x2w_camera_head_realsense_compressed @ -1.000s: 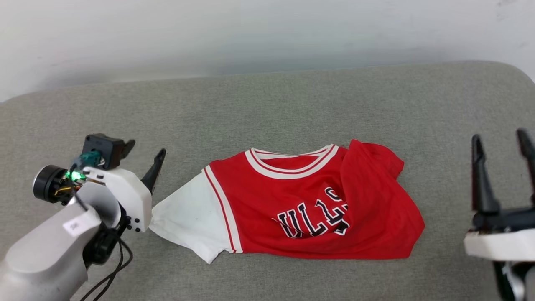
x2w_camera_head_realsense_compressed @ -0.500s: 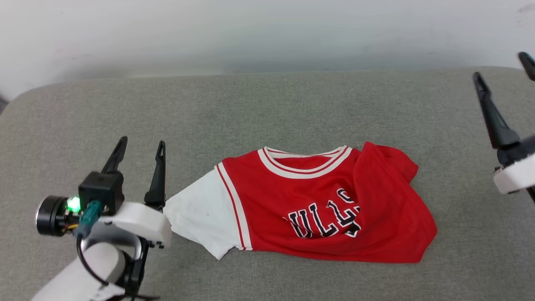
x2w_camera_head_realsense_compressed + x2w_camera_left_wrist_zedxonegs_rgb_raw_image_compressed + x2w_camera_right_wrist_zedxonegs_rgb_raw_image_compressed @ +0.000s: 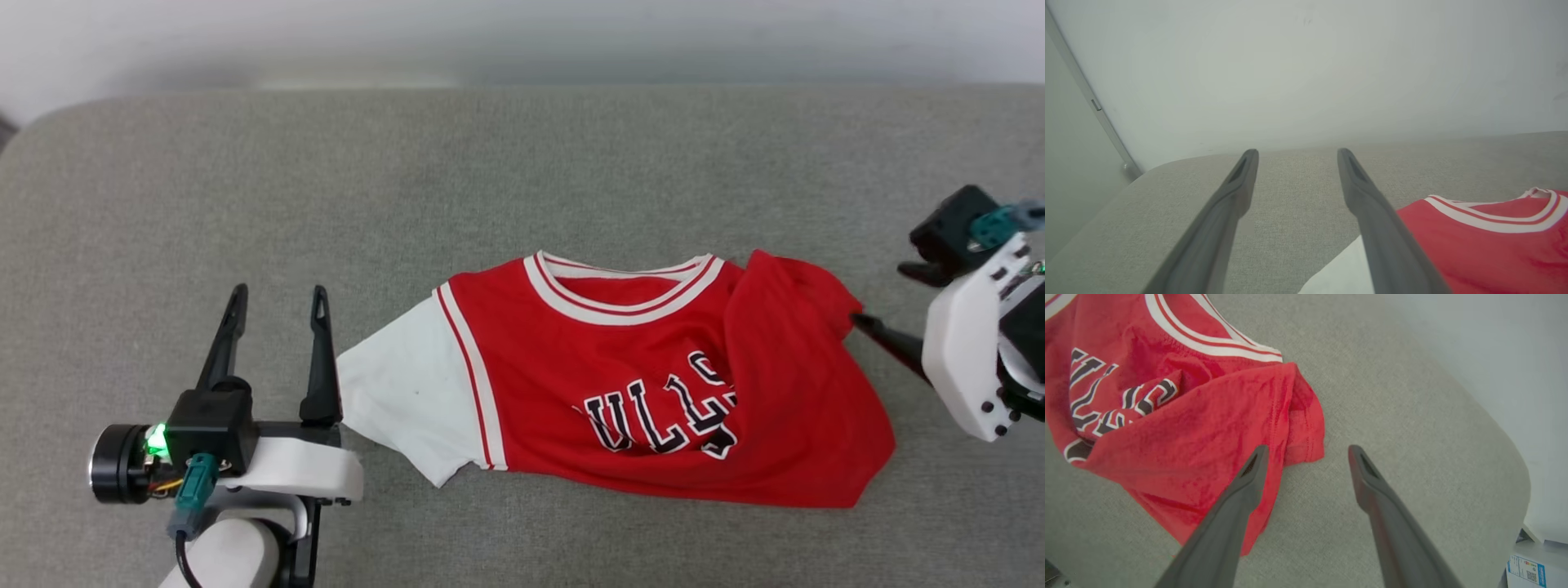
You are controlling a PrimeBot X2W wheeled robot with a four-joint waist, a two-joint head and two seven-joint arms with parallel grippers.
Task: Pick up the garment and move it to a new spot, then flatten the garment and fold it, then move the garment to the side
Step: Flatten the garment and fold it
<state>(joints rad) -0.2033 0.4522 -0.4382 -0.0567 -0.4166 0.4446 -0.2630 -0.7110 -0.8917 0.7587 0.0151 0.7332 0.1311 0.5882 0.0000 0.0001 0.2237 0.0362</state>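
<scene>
The garment (image 3: 620, 384) lies on the grey cushion: red, with a striped collar and one white sleeve (image 3: 400, 400) spread to the left. Its right side is folded over, hiding part of the black-and-white lettering. My left gripper (image 3: 278, 291) stands open just left of the sleeve, fingers pointing away from me, nothing between them. In the left wrist view this left gripper (image 3: 1298, 153) has the garment (image 3: 1486, 245) to its right. My right gripper (image 3: 878, 294) points leftward at the garment's folded right edge. The right wrist view shows the right gripper (image 3: 1308, 449) open above that red fold (image 3: 1298, 416).
The grey cushion (image 3: 522, 180) reaches back to a pale wall (image 3: 522, 33) and has rounded corners at both ends. A box with a blue label (image 3: 1533, 569) sits beyond the cushion's edge in the right wrist view.
The head view has shifted. My right gripper swung from pointing up to pointing left at the garment's right edge. My left gripper turned upright beside the sleeve.
</scene>
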